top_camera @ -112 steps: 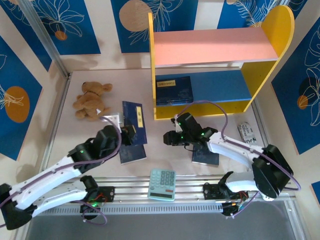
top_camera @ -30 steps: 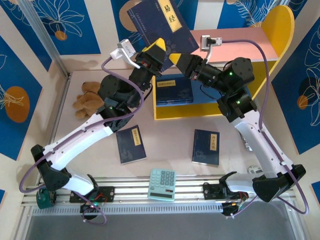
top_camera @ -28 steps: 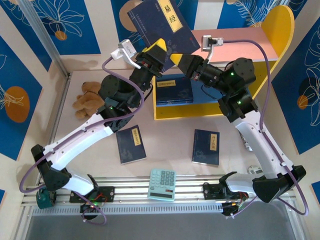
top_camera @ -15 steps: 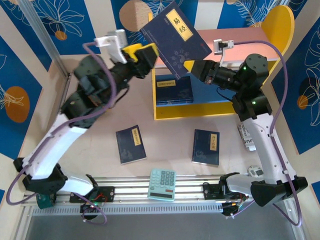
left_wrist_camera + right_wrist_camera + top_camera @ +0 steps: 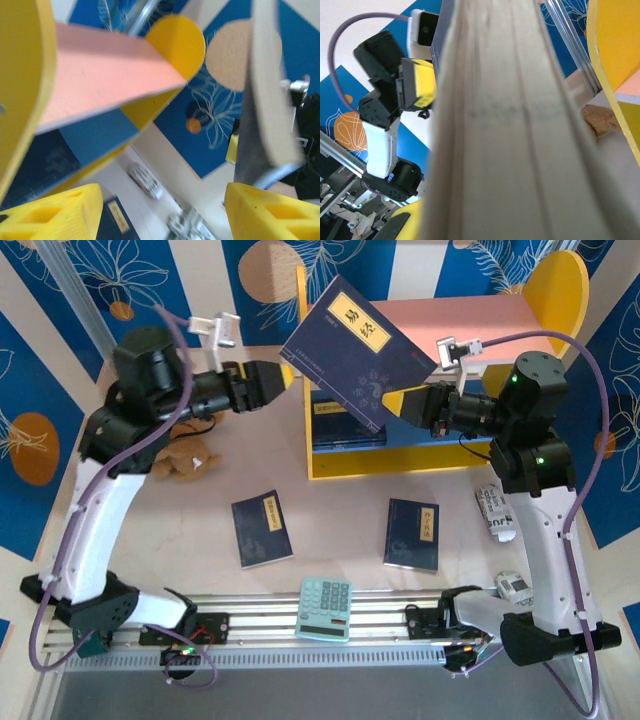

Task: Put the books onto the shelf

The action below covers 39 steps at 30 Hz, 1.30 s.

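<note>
Navy book [image 5: 350, 345] hangs tilted, upper centre of frame, pinched at its lower corner by the right end effector [image 5: 395, 403]; left end effector [image 5: 285, 378] gapes wide beside it. Best levelled before sliding onto the shelf [image 5: 480, 325].

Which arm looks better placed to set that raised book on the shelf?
The right arm: its jaws are shut on the book, held tilted beside the shelf. The left arm has its jaws wide open, gripping nothing.
</note>
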Motion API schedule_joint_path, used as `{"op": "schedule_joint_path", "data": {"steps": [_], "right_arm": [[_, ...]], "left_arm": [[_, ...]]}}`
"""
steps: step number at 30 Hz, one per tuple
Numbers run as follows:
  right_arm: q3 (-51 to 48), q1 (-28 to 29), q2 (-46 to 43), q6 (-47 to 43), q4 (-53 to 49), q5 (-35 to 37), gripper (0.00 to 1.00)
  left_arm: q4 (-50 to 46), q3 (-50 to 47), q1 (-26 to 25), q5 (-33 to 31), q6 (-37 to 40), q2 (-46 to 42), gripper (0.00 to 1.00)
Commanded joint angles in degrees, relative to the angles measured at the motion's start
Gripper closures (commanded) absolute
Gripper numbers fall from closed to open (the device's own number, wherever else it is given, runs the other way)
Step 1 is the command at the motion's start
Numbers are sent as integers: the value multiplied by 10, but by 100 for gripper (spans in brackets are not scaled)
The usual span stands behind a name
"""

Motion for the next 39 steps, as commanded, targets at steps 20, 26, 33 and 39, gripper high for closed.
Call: {"op": "schedule_joint_path", "data": {"steps": [20,26,33,39], "right_arm": [[10,-8,3,-52,-69,-27,100],[12,-6,4,-59,-78,-37,100],[30,24,19,-101,-121,-66,100],[53,58,38,-142,-166,-54,100]], "left_arm": [[112,-46,47,176,-69,-19,35],[129,-47,52,184,-79,-12,35],[147,-45,61,195,-94,2,35],[150,-23,68,210,-94,17,40]]}}
